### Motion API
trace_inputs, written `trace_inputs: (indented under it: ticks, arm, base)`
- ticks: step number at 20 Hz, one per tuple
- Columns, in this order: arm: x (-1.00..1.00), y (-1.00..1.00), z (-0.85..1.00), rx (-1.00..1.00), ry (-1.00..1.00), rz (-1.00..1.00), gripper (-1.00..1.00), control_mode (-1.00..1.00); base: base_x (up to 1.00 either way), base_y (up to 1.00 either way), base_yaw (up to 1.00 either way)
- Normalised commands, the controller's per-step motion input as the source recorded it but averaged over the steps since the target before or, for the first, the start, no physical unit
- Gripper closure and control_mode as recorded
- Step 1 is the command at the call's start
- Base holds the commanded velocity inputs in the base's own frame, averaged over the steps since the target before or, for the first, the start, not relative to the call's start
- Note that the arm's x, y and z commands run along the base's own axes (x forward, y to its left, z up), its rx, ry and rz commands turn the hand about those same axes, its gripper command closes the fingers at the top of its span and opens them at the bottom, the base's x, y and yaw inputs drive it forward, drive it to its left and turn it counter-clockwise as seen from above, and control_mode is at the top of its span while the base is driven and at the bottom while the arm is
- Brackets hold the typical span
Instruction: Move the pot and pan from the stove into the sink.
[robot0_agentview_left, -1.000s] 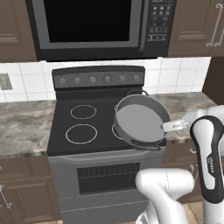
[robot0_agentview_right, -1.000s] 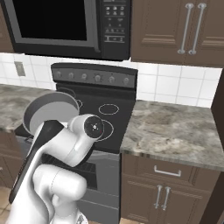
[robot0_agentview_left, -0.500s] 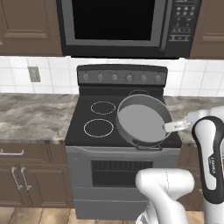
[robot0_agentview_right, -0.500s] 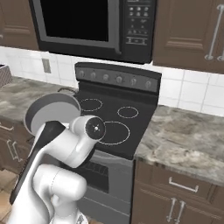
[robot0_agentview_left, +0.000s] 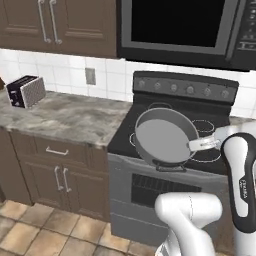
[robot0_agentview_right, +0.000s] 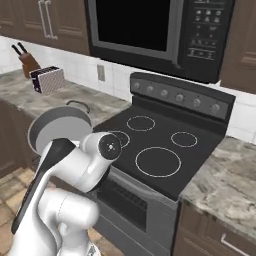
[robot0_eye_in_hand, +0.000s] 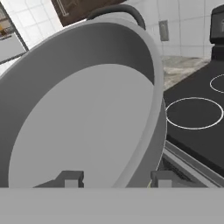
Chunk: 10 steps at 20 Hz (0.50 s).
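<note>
1. Closest to us, the gripper (robot0_eye_in_hand: 114, 178) is clamped on the rim of the pot (robot0_agentview_left: 164, 136), one fingertip (robot0_eye_in_hand: 70, 177) inside the wall and the other outside it.
2. We've got the pot lifted and tipped on its side in front of the stove (robot0_agentview_left: 200, 125), so its grey inside faces the left base camera and its dark loop handle (robot0_eye_in_hand: 118, 11) sticks up at the far side.
3. From the right base view the pot (robot0_agentview_right: 57, 131) hangs off the stove's left front corner, over the edge of the surface (robot0_agentview_right: 105, 105).
4. The stove (robot0_agentview_right: 165, 150) top shows its white burner rings with nothing sitting on them.
5. Further back on the surface (robot0_agentview_left: 65, 115) there's a toaster (robot0_agentview_left: 26, 91) by the tiled wall, and a knife block (robot0_agentview_right: 27, 59) beyond it.
6. A microwave (robot0_agentview_right: 155, 30) hangs above the stove.
</note>
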Motion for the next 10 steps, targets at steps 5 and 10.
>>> trace_inputs:
  ticks: [5,10]
  arm:
    - [0.0,0.0,0.0,0.0,0.0,0.0,1.0,1.0]
    - [0.0,0.0,0.0,0.0,0.0,0.0,1.0,1.0]
  base:
    - [-0.07,0.0,0.49]
    - [-0.05,0.0,0.49]
